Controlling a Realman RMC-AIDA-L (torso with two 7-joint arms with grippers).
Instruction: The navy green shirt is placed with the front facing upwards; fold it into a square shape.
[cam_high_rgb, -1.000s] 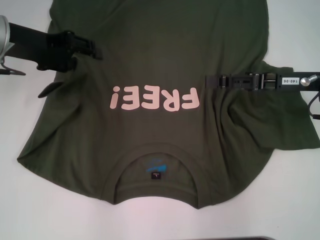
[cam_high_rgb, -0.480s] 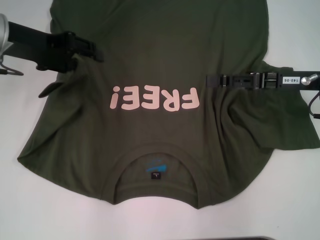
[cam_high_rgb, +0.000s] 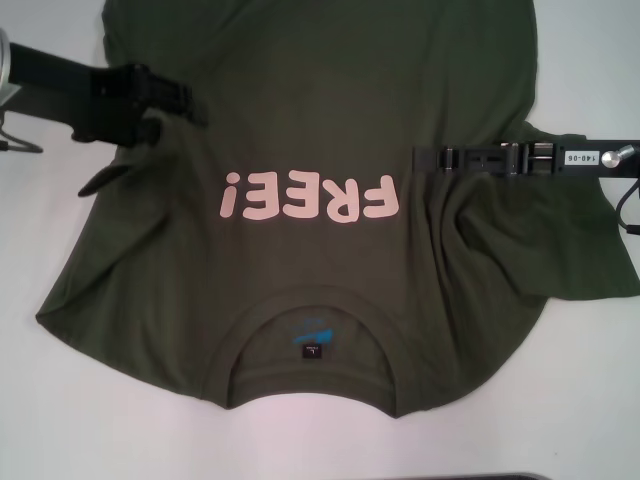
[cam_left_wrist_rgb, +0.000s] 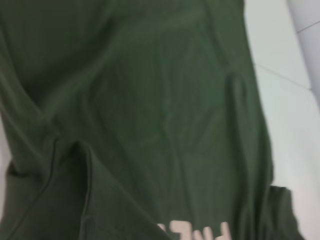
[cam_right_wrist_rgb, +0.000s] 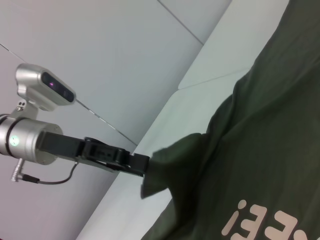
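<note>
The navy green shirt (cam_high_rgb: 320, 110) lies front up on the white table, its collar and blue neck label (cam_high_rgb: 312, 333) towards me and its pale pink "FREE!" lettering (cam_high_rgb: 308, 196) upside down. My left gripper (cam_high_rgb: 190, 104) is over the shirt's left part, part open at a lifted fold of the sleeve; the right wrist view shows it at that fold (cam_right_wrist_rgb: 145, 167). My right gripper (cam_high_rgb: 418, 160) reaches in over the right chest beside the lettering, open over cloth that bunches in creases towards it. The left wrist view shows mostly shirt cloth (cam_left_wrist_rgb: 150, 100) with a raised fold.
The white table (cam_high_rgb: 590, 60) shows on both sides of the shirt and in front of the collar. The shirt's right sleeve (cam_high_rgb: 590, 240) lies rumpled under the right arm. The shirt's far hem runs out of the head view.
My left gripper has shifted slightly farther away with the sleeve fold. The right gripper and the rest of the shirt have not visibly moved.
</note>
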